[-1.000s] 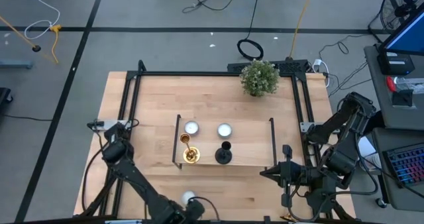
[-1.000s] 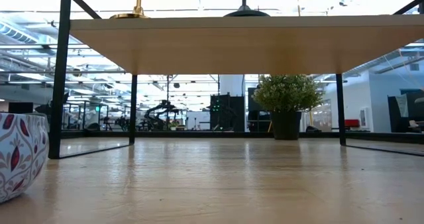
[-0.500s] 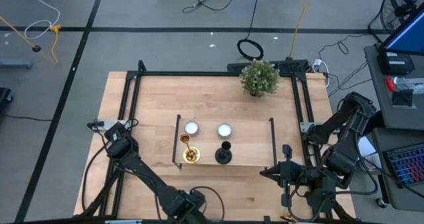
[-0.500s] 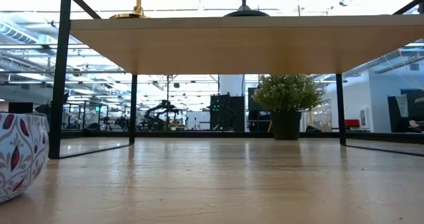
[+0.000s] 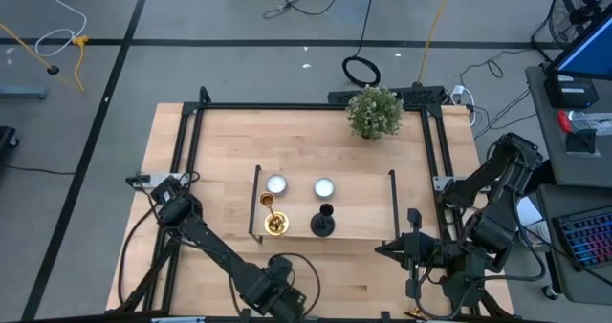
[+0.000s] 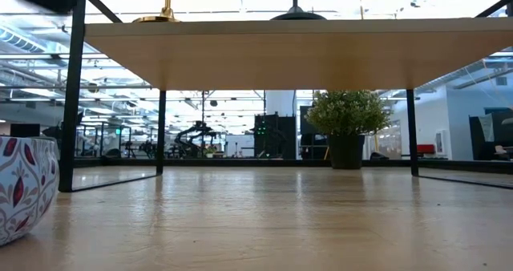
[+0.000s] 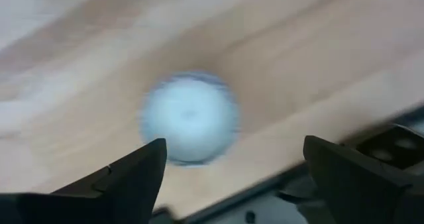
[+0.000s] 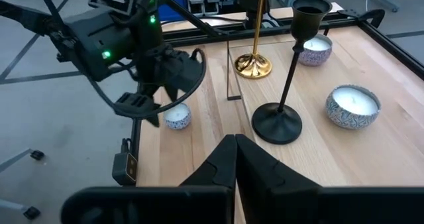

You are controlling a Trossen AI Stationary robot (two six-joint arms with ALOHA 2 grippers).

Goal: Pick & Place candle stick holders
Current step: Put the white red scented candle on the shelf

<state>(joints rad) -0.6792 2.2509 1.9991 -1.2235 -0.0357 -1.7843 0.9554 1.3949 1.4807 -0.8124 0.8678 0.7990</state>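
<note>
Candlesticks numbered two in sight: one slim gold candlestick (image 5: 272,218) and one black candlestick (image 5: 324,222), both upright on the near part of the long wooden stand (image 5: 363,229), the gold one to the left and the black one to the right, near each other but apart. Behind them on the same stand sat two small white candles (image 5: 275,184) (image 5: 324,187), one farther back from each stick. A third white candle (image 8: 177,116) rested on the table (image 5: 220,161) itself, near the table's near edge and in front of the stand's left end.

Above that third candle hung the left hand (image 8: 149,105), its two fingers (image 7: 126,177) spread wide apart with nothing between them; the candle lay below, not touched. The right hand (image 8: 234,154) waited at the table's near right corner, its fingers pressed shut together and holding nothing, pointed across the table toward the stand.

One potted green plant (image 5: 374,112) stood at the far edge of the table, right of centre. From table height, the underside of the stand spanned the view, with the gold base and the black base showing above its top edge, and a patterned candle cup (image 6: 22,183) stood at the near left.
</note>
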